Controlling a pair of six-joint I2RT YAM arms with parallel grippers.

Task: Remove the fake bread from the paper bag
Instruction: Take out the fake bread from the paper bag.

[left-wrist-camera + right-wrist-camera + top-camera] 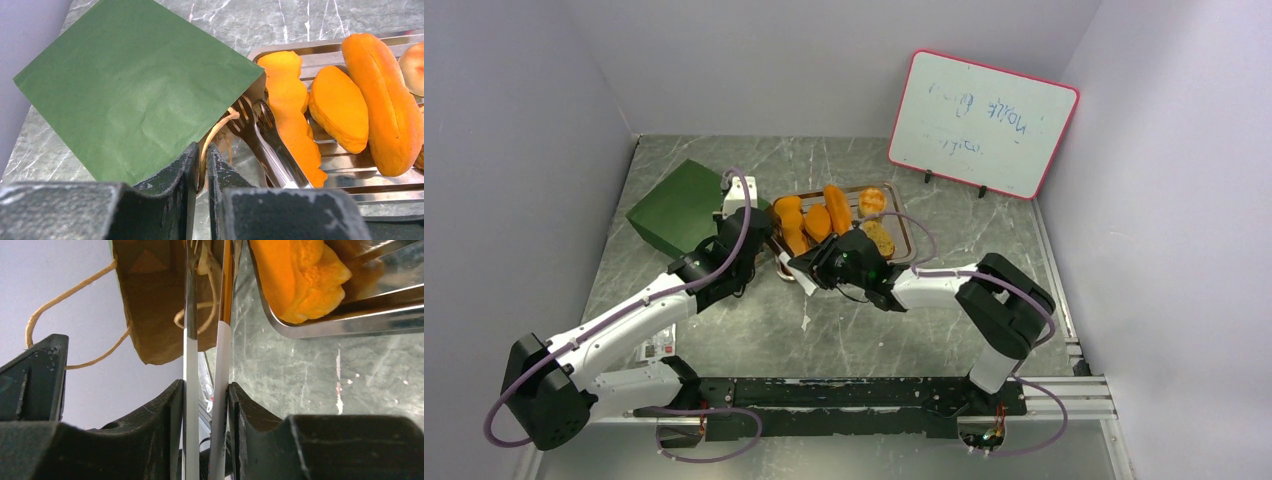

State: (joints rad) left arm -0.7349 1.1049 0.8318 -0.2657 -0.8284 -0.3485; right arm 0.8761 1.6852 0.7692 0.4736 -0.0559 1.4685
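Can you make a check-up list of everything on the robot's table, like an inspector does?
Surface: grey marble table, a few white scuffs.
Job's things: green paper bag lying on its side; several pieces of fake bread on the metal tray; brown inside of the bag partly visible.
Clutter: small white card beside the left arm.
Grippers: left pincer shut on the bag's cord handle; right pincer shut on metal tongs, tips at the bag's mouth.
Cables: purple cables loop along both arms.
Surroundings: plain walls; pink-rimmed whiteboard at the back right.
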